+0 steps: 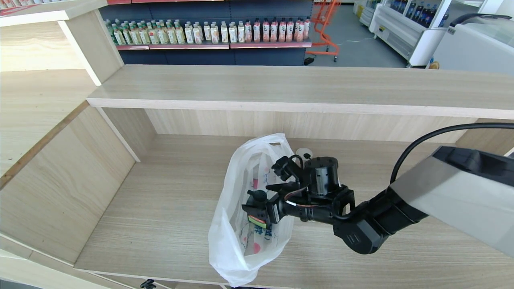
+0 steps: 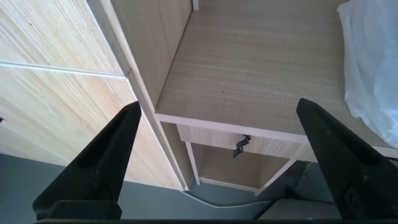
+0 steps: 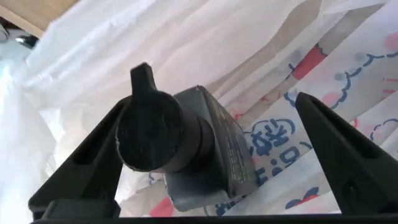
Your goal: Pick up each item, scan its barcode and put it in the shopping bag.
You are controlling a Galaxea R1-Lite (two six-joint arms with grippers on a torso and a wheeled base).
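A white plastic shopping bag (image 1: 235,245) stands open on the wooden counter (image 1: 160,208). My right gripper (image 1: 259,210) hangs in the bag's mouth. A dark grey bottle with a black cap (image 3: 199,146) lies between its fingers, which stand wide apart, and rests close against one finger (image 3: 87,168). The bottle (image 1: 257,200) has a red and green label. The bag's printed plastic lies beneath it. My left gripper (image 2: 219,106) hangs open and empty beyond the counter's front left corner, above the floor, with the bag's edge (image 2: 373,62) off to one side.
A raised wooden ledge (image 1: 297,90) runs behind the counter and a wooden side wall (image 1: 68,184) closes its left. A small white round object (image 1: 304,152) lies behind the bag. A key (image 2: 241,146) hangs in the drawer front under the counter.
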